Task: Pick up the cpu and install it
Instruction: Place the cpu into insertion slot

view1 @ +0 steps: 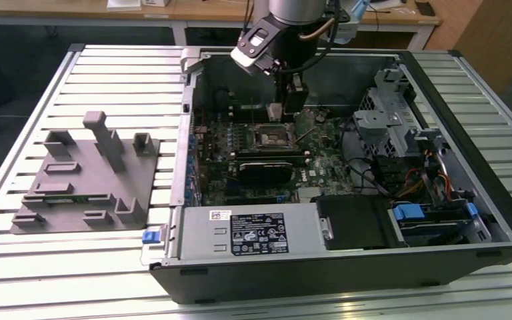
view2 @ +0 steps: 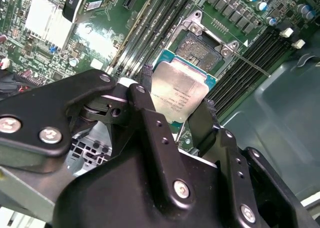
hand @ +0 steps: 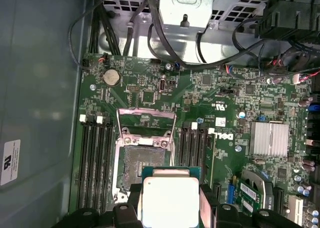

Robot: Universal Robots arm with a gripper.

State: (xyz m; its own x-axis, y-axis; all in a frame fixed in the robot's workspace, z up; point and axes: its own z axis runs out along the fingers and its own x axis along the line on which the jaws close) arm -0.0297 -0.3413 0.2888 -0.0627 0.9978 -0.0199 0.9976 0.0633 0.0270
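The cpu (view2: 179, 95), a flat square chip with a pale silver top, is pinched by its edges between my gripper's (view2: 176, 101) two black fingers (view2: 146, 90). The first wrist view shows the cpu (hand: 170, 198) hanging just beside and above the open socket (hand: 142, 168), whose metal load plate (hand: 146, 123) is flipped up. That socket (view2: 200, 50) lies bare on the green motherboard in the second wrist view. In the exterior view my gripper (view1: 285, 110) reaches down into the open computer case, a little behind the socket (view1: 271, 138).
The case wall (view1: 345, 270) surrounds the motherboard, with memory slots (hand: 95, 163) on both sides of the socket, a heatsink (hand: 270, 139), cables (hand: 165, 42) and a drive cage (view1: 399, 113). A grey fixture block (view1: 87, 180) sits on the slatted table at the exterior view's left.
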